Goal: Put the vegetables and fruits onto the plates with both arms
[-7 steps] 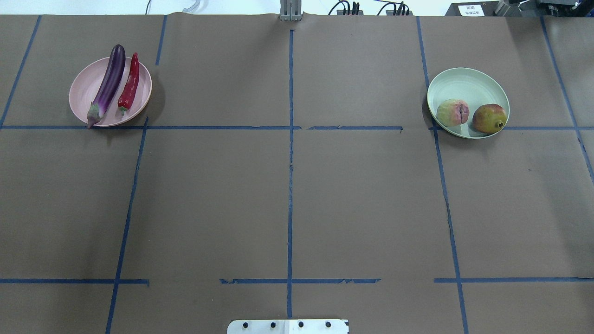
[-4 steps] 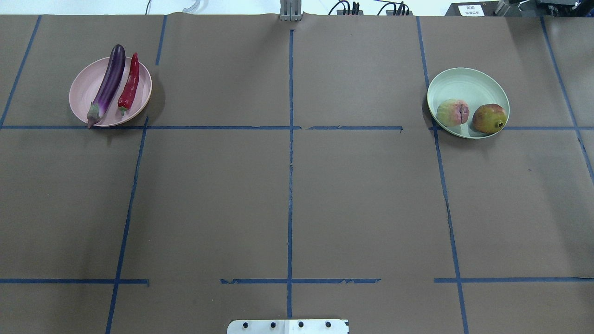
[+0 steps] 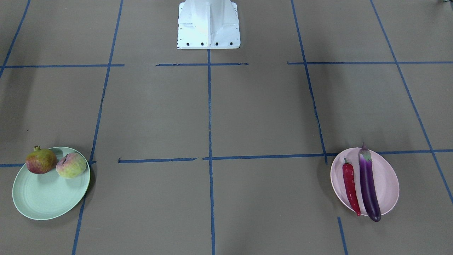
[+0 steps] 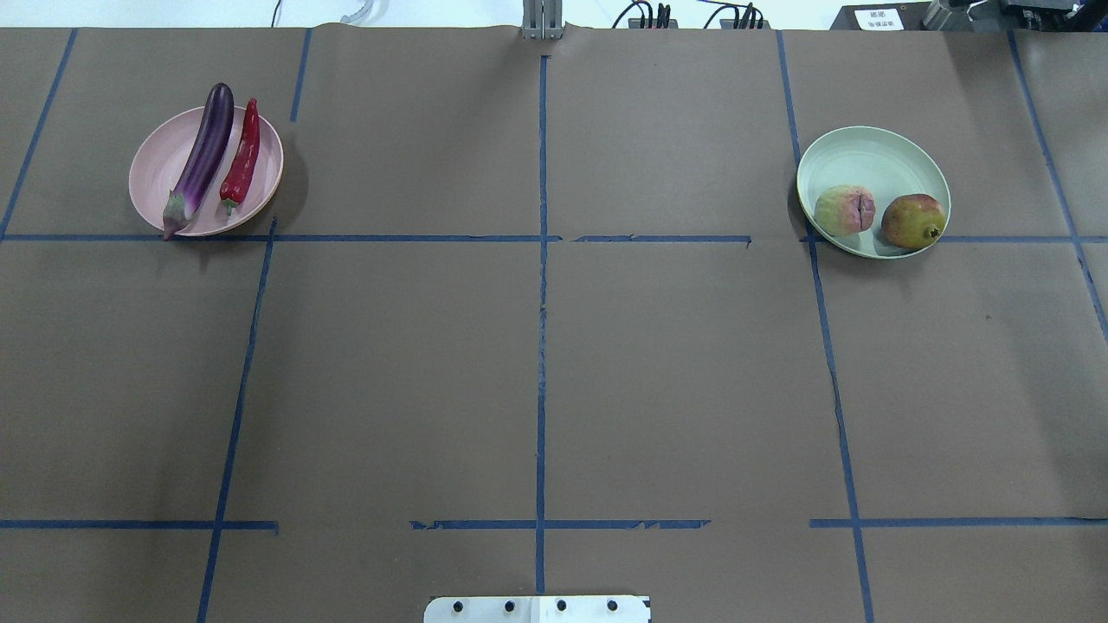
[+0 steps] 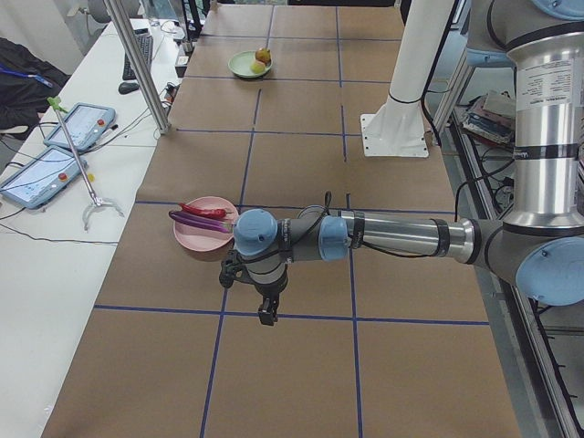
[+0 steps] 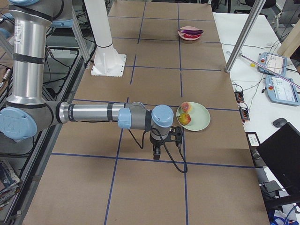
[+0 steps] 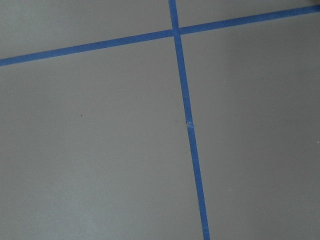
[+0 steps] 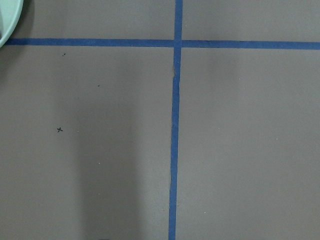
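Note:
The purple eggplant (image 4: 201, 160) and the red chili pepper (image 4: 241, 160) lie side by side on the pink plate (image 4: 156, 177) at the far left. The peach-like fruit (image 4: 844, 210) and the pomegranate (image 4: 911, 221) sit on the mint green plate (image 4: 866, 156) at the far right. My left gripper (image 5: 265, 310) shows only in the exterior left view, hanging over the table beside the pink plate (image 5: 196, 239). My right gripper (image 6: 157, 153) shows only in the exterior right view, beside the mint plate (image 6: 199, 119). I cannot tell whether either gripper is open or shut.
Blue tape lines grid the brown table cover. The white base block (image 3: 208, 24) stands at the robot's edge. A metal post (image 5: 137, 64) and tablets (image 5: 78, 128) stand on the white side table. The mint plate's rim (image 8: 7, 20) shows in the right wrist view.

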You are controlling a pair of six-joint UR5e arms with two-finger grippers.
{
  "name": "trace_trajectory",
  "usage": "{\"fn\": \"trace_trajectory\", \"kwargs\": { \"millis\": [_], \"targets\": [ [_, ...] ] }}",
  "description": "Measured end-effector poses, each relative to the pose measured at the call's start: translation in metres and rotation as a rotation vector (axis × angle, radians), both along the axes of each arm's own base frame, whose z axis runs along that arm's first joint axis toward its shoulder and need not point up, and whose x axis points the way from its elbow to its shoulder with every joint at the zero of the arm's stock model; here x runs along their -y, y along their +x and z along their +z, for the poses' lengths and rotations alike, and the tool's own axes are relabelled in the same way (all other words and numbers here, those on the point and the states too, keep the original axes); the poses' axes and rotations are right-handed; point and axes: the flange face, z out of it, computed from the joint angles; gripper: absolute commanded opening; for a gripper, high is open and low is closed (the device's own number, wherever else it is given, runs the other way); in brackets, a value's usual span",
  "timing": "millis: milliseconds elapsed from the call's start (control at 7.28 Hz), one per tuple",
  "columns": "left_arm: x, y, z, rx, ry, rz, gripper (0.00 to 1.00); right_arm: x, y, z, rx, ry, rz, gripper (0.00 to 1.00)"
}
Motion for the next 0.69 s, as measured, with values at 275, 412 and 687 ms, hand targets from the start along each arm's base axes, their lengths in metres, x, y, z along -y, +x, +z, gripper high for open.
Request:
{"fn": "trace_trajectory", "kwargs": {
  "millis": [275,412,687],
  "targets": [
    [0.0022,0.0003,-0.0077,0.000,0.017,0.001,1.00,0.0002,-0.0001,-0.0006,0.001,0.001,0.000,1.00],
    [0.0026,0.0003,-0.0098,0.000,0.021,0.001,1.00,0.0003,-0.0001,-0.0008,0.001,0.002,0.000,1.00],
    [0.0026,0.0003,-0.0106,0.000,0.023,0.001,1.00,0.0008,-0.0001,-0.0016,0.001,0.003,0.000,1.00]
  ]
}}
